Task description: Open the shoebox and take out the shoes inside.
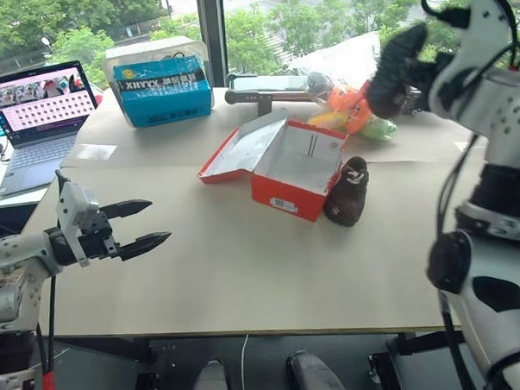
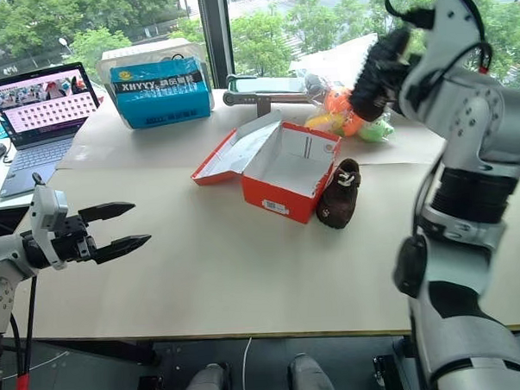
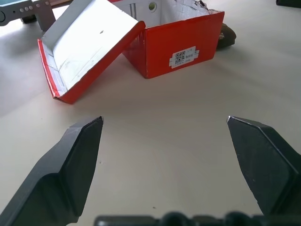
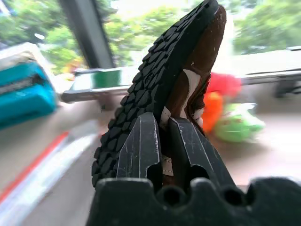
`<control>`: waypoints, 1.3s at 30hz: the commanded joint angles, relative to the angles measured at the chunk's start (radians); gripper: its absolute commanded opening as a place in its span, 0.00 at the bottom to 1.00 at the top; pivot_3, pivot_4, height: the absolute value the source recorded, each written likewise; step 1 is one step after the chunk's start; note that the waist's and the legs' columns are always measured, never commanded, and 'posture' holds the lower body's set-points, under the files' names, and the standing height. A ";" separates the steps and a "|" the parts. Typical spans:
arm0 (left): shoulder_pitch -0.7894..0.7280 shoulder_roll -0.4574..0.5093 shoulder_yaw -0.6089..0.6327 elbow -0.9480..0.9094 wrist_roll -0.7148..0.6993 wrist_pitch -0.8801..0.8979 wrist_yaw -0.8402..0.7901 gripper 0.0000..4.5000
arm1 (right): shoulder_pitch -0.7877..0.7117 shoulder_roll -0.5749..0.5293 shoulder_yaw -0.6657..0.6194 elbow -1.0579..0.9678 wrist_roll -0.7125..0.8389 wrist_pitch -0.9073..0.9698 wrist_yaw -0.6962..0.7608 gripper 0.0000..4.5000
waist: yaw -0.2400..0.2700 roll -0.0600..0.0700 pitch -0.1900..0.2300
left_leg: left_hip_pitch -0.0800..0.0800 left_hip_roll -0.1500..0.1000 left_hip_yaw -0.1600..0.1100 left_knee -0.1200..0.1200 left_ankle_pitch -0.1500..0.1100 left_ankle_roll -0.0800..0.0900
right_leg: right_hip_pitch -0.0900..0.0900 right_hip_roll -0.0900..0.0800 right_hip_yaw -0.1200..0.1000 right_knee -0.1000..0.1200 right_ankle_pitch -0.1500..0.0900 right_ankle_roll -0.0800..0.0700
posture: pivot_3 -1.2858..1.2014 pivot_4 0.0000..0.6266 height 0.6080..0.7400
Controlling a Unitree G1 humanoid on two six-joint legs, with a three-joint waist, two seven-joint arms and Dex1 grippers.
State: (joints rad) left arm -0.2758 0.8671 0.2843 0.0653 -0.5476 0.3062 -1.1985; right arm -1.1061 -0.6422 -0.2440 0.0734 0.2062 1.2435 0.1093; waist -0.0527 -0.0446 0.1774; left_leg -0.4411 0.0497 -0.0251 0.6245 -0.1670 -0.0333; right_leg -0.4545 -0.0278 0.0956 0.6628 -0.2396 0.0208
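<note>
My right gripper [image 4: 162, 141] pinched one shoe [image 4: 181, 80] by its soft upper edge; it seemed light. Left gripper [image 3: 164, 136] stood wide, empty. The other shoe [image 1: 347, 191] sat beside the shoebox [image 1: 289, 168], mid-table.

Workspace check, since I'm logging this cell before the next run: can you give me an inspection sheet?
Surface: pale beige table, bare in front.
Job's things: red-orange cardboard shoebox open, hinged lid laid back, interior looks empty; one dark brown child's shoe against the box's side; second brown shoe lifted.
Clutter: blue box with lettering, orange, yellow and green plush toys, open laptop.
Grippers: left gripper open, empty, above the table; right gripper shut on the second shoe.
Cables: black cables on the right arm.
Surroundings: window with trees.
</note>
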 commanded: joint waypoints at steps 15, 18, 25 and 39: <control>-0.062 -0.007 -0.035 0.020 -0.001 -0.006 -0.022 1.00 | 0.257 -0.180 0.833 -0.141 -0.364 -0.084 0.220 0.02 | -0.041 0.003 0.001 | 0.002 0.001 0.001 0.003 0.000 0.000 | 0.000 0.002 0.004 0.003 0.001 0.001 | 0.52 0.24 0.97; -0.062 -0.007 -0.036 0.020 0.000 -0.009 -0.022 1.00 | 0.254 -0.087 0.818 -0.165 -0.351 -0.054 0.247 0.02 | -0.044 0.003 0.001 | 0.002 0.001 0.001 0.005 0.000 0.000 | 0.000 0.003 0.003 0.003 0.001 0.002 | 0.52 0.24 0.97; -0.052 -0.002 -0.029 0.010 -0.004 -0.004 -0.021 1.00 | 0.321 0.111 0.530 -0.142 -0.266 -0.009 0.234 0.27 | -0.047 0.001 0.000 | 0.003 0.003 0.000 0.008 0.001 0.001 | 0.003 0.005 0.003 0.005 0.003 0.005 | 0.52 0.24 0.97; -0.072 -0.015 -0.035 0.023 0.003 -0.017 -0.011 1.00 | 0.203 0.202 0.092 -0.297 -0.106 0.166 0.234 0.78 | -0.039 0.002 0.000 | 0.008 0.002 -0.001 0.008 0.001 0.002 | 0.010 0.004 0.002 0.002 0.003 0.005 | 0.52 0.24 0.97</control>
State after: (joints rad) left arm -0.3234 0.8542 0.2364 0.0976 -0.5464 0.3063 -1.2151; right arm -0.8732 -0.4232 -0.0855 -0.1615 0.0706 1.3882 0.3354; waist -0.0915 -0.0429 0.1777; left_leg -0.4334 0.0519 -0.0262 0.6328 -0.1659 -0.0317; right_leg -0.4437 -0.0239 0.0970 0.6645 -0.2364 0.0259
